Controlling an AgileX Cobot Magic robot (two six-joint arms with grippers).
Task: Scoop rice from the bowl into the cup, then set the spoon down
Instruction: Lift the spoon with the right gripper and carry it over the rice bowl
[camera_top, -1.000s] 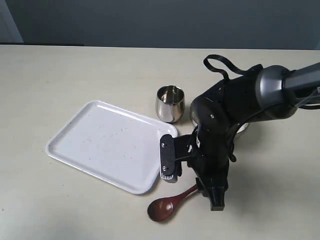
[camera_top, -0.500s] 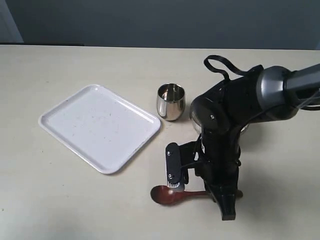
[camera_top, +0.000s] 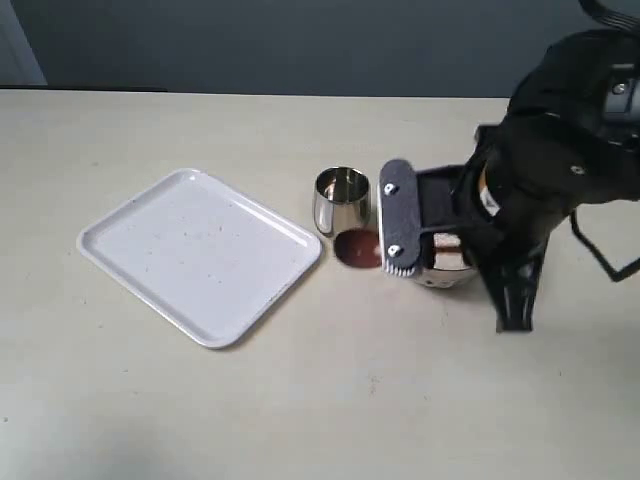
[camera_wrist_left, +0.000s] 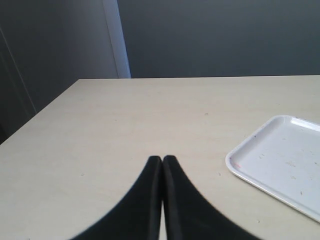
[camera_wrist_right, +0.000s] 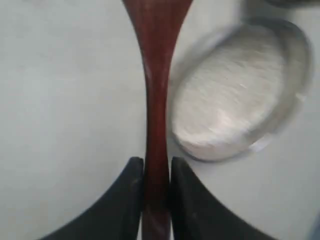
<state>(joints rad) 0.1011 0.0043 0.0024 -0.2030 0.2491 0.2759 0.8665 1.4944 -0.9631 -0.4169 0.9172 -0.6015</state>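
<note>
Firmly clamped: the right gripper (camera_wrist_right: 156, 172) held the spoon (camera_wrist_right: 156, 75) by its handle.
Handle ran straight out from the jaws; the bowl (camera_wrist_right: 300, 60) of rice (camera_wrist_right: 230, 105) lay just beside it.

Black arm (camera_top: 570, 130), tapered black right claw (camera_wrist_right: 156, 167)

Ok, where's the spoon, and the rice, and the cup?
spoon (camera_wrist_right: 156, 105), right wrist view, on the middle of its handle.
rice (camera_wrist_right: 227, 95), right wrist view, on the middle of the white heap.
cup (camera_top: 340, 214), exterior view, on its shiny side wall.
</note>
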